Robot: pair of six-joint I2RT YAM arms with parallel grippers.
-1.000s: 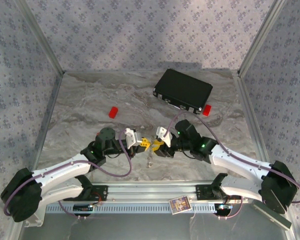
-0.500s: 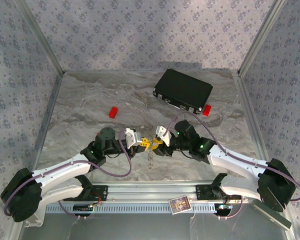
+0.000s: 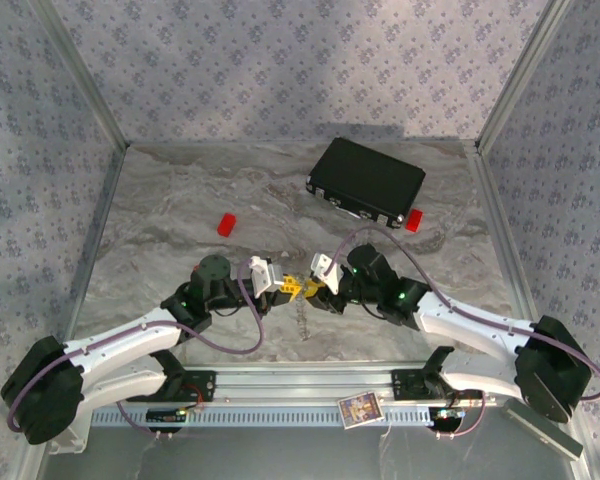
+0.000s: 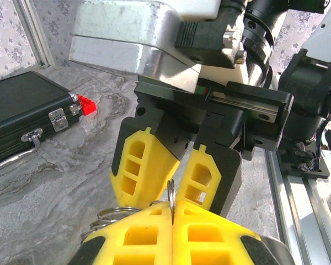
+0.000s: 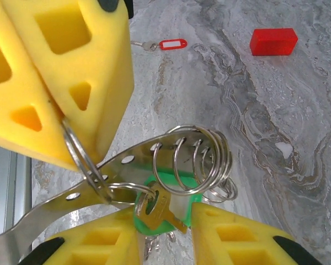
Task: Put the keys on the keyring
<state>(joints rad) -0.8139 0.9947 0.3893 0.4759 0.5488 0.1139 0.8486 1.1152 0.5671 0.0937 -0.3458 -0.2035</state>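
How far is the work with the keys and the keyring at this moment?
Done, it seems: the green key hangs from a ring of the keyring. In hand: the left gripper pinches one ring, the right gripper flanks the green key. Left: the red-tagged key lies on the table.

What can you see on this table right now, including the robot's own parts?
green key: one, green tag, hanging from the keyring
red-and-white key: one, lying on the table
keyring: one, silver strip with split rings, between the grippers
red blocks: two, red, one mid-left, one beside the case
black case: one, black, far right
card: one, multicoloured, front rail
table: one, grey marbled
left gripper: yellow fingers, shut on one ring of the keyring
right gripper: yellow fingers, either side of the green key
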